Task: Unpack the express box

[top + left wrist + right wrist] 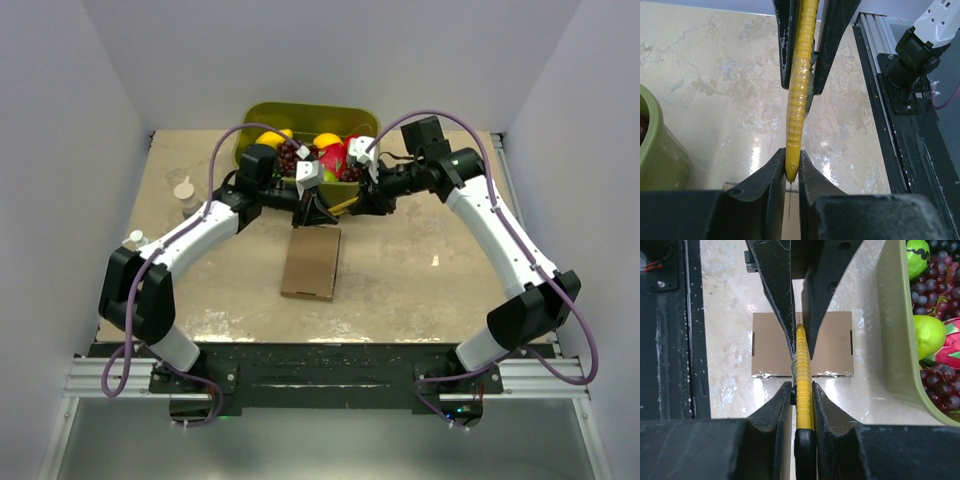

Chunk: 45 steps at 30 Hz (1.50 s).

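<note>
1. The left hand (792, 172) is clamped shut on the thin tip of a yellow ribbed tool (800, 100)
2. The right hand (802, 390) is closed on the same tool, further along its handle, so the tool runs straight from one hand to the other
3. The cardboard box (312, 262) lies flat on the tabletop (420, 280) with its lid down, its far end under the tool's tip; whether they touch I cannot tell
4. A green tub (890, 340) of fruit stands at the far edge, apart from the box
</note>
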Each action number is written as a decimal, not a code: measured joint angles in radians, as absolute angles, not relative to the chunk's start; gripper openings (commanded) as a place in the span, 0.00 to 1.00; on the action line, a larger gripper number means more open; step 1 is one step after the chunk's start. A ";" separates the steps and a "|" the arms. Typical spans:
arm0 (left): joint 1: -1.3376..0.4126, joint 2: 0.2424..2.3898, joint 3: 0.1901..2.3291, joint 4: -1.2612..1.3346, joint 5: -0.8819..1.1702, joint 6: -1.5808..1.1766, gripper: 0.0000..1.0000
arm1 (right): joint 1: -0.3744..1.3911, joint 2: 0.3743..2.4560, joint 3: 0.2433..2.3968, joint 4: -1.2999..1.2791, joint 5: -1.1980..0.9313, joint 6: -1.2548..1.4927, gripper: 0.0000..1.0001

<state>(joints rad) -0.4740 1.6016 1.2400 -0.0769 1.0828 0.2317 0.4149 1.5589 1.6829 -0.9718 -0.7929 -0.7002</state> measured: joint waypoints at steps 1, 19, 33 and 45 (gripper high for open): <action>-0.475 1.604 1.241 -0.079 1.085 0.233 0.05 | 0.415 1.559 1.683 -0.973 -0.791 -0.700 0.00; -0.472 1.629 1.242 0.006 1.110 0.123 0.23 | 0.419 1.565 1.694 -0.965 -0.772 -0.680 0.00; -0.481 1.631 1.242 0.067 1.135 0.097 0.00 | 0.429 1.581 1.694 -0.950 -0.780 -0.626 0.43; -0.443 1.625 1.181 0.392 1.166 -0.243 0.00 | 0.161 1.566 1.705 -0.895 -1.075 -0.437 0.78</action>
